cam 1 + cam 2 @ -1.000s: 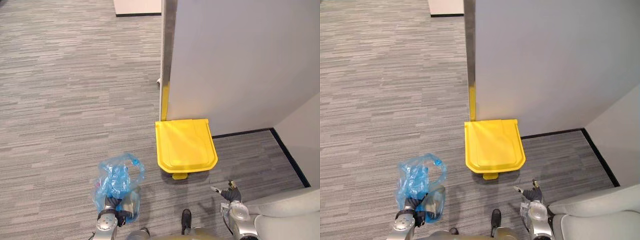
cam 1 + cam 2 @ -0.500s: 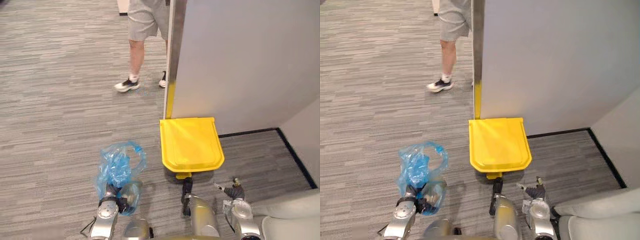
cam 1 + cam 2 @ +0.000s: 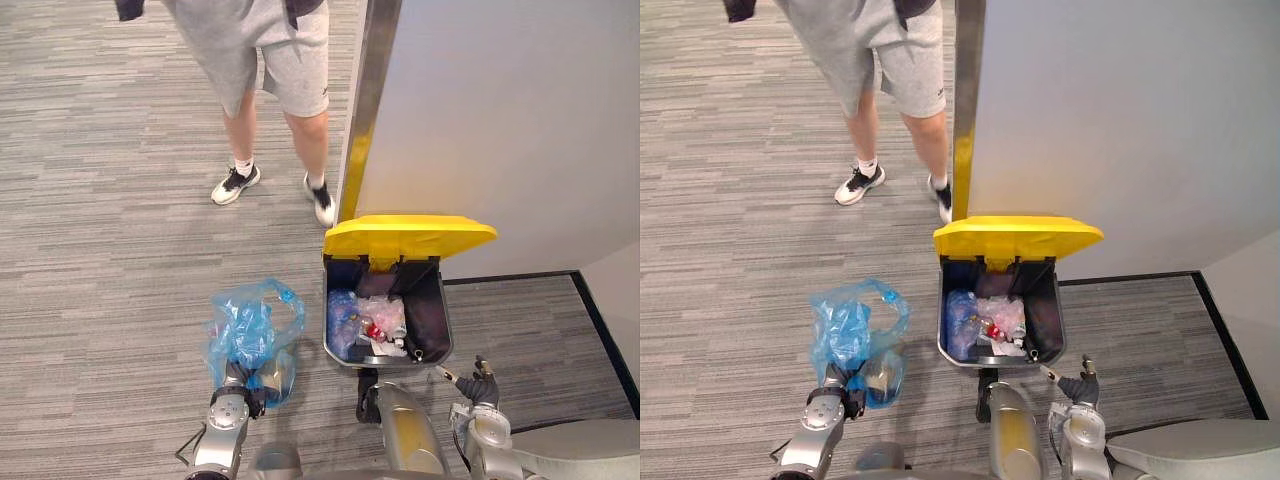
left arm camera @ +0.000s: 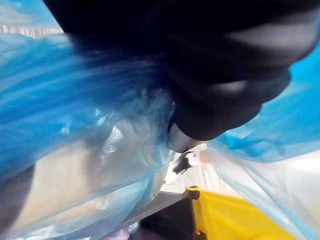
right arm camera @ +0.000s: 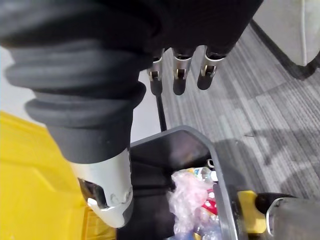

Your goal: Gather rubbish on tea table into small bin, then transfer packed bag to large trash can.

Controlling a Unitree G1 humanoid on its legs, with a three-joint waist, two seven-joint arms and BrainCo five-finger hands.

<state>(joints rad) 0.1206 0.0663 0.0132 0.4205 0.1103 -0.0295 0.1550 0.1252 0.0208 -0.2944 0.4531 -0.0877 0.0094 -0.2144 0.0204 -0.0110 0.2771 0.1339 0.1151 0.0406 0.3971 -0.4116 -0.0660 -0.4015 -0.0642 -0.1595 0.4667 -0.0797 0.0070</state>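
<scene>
Left hand (image 3: pixel 238 398) is low at 7 o'clock, tucked into the blue bag (image 3: pixel 245 335). I cannot tell how it grips. Right hand (image 3: pixel 478 385) is at 5 o'clock, its fingers (image 5: pixel 180 75) straight and loose, with nothing in it. The bag has stuff inside and sits at 9 o'clock of the bin (image 3: pixel 436 320), near it but not touching. The bin's yellow lid (image 3: pixel 410 235) is up, and rubbish (image 3: pixel 378 325) lies inside. Far off at 11 o'clock a person (image 3: pixel 262 60) stands on the carpet (image 3: pixel 100 250) by the wall (image 3: pixel 520 120).
</scene>
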